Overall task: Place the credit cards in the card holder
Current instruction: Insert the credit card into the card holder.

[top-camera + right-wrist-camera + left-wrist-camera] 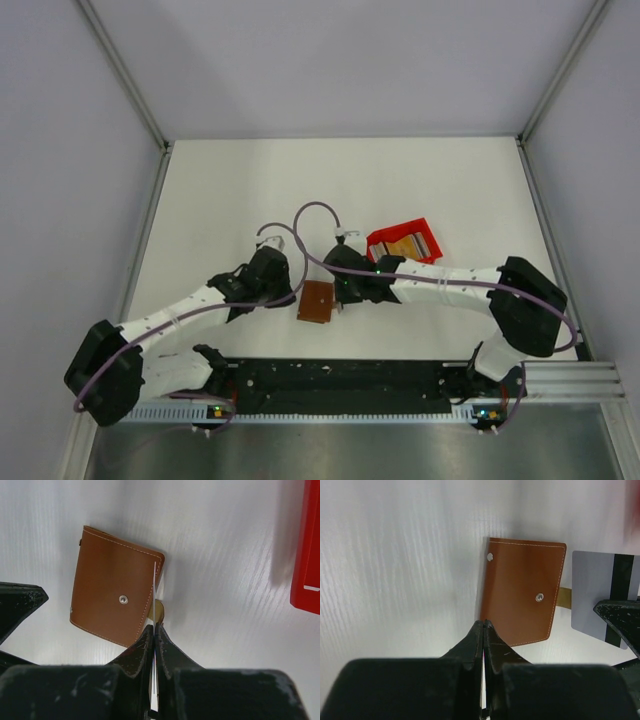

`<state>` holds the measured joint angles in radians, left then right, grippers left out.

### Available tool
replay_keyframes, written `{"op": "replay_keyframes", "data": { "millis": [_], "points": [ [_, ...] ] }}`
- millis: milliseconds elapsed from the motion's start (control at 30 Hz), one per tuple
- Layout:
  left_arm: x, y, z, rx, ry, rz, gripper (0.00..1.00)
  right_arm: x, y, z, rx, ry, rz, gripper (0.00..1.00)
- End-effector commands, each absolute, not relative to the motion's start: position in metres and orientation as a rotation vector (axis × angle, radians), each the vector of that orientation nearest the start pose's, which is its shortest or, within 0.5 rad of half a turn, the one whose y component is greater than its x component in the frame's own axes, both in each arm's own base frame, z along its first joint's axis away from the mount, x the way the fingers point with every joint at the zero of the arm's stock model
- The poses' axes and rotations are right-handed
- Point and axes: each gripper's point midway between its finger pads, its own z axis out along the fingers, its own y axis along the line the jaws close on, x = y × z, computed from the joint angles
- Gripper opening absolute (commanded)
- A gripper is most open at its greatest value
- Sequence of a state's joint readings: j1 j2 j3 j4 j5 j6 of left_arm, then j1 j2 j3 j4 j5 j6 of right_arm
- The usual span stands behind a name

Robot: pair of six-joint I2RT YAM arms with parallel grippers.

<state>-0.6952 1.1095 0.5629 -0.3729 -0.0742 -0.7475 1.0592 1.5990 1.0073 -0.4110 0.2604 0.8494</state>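
1. Credit card (592,592), a thin grey plastic rectangle with a black stripe. It is clamped on edge in the fully closed right gripper (154,627). It stands just beside the card holder, at the side facing the right arm, and is outside it.
2. Card holder (522,597), a small flat brown leather-like wallet with rounded corners and two metal snaps. It lies flat on the white table (230,200) between the two grippers. No card shows inside it, and no open slot is visible in any view.
3. Left gripper (483,626). Its jaws are pressed together, with the tips at the holder's near corner. Whether they pinch its edge cannot be told.
4. Progress appears early: no card is seated, and the first is only presented at the holder. Further cards (410,246), orange-yellow and grey, lie in the small red plastic box (306,550) nearby.
5. Obstacles. A short tan tab (563,597) projects from the holder toward the held card and may foul entry. Both grippers crowd the holder.
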Motion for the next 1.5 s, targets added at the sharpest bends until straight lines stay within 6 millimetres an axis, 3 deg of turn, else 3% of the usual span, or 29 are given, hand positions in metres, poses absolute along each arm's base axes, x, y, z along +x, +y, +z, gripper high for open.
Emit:
{"op": "replay_keyframes", "data": {
  "millis": [0,200,600,833,1167,1467],
  "points": [
    [0.203,-0.201,0.054,-0.051,2.539,-0.591,0.00,0.202,0.320,0.076,-0.102,2.544,0.485,0.00],
    [0.200,-0.198,0.034,-0.080,2.592,-0.544,0.00,0.206,0.320,0.072,0.018,2.548,0.572,0.00],
    [0.195,-0.207,0.019,-0.056,2.644,-0.585,0.00,0.202,0.326,0.060,0.087,2.580,0.720,0.00],
    [0.192,-0.211,0.018,-0.045,2.647,-0.621,0.00,0.203,0.330,0.071,0.069,2.542,0.776,0.00],
    [0.195,-0.218,0.022,-0.036,2.632,-0.665,0.00,0.203,0.342,0.106,0.009,2.436,0.929,0.00],
    [0.202,-0.226,0.027,-0.049,2.604,-0.704,0.00,0.196,0.368,0.111,-0.069,2.421,1.074,0.00]
  ]
}}
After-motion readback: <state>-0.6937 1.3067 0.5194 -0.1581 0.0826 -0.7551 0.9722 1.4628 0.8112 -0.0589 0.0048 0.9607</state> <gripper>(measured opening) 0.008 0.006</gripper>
